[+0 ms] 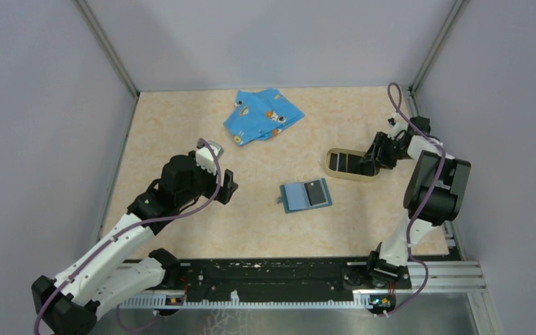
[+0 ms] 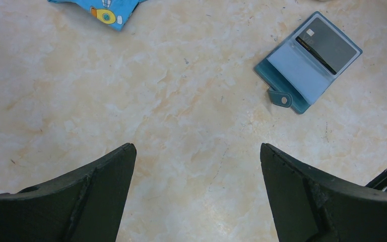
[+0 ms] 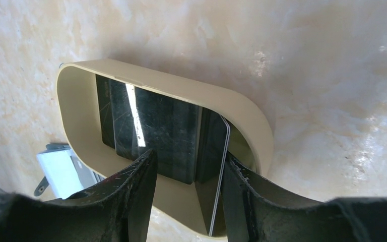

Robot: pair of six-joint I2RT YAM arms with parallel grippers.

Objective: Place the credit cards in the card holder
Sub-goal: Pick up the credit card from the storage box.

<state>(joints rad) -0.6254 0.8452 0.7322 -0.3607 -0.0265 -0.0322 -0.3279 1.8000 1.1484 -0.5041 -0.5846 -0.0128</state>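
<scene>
The teal card holder (image 1: 306,195) lies open in the middle of the table, with one black credit card (image 1: 315,192) on its right half. It also shows in the left wrist view (image 2: 292,70), with that card (image 2: 328,48) on it. More black credit cards (image 3: 151,133) lie flat in the tan oval tray (image 3: 181,88). One card (image 3: 220,171) stands on edge there, leaning against my right finger. My right gripper (image 3: 189,157) is open, its jaws inside the tray on either side of that card. My left gripper (image 2: 196,146) is open and empty, left of the holder.
The tan tray (image 1: 335,155) sits at the right of the table, with my right gripper (image 1: 371,166) at its right end. A bright blue cartoon-print cloth (image 1: 262,115) lies at the back centre. My left gripper (image 1: 229,187) hovers over bare table. Grey walls enclose the table.
</scene>
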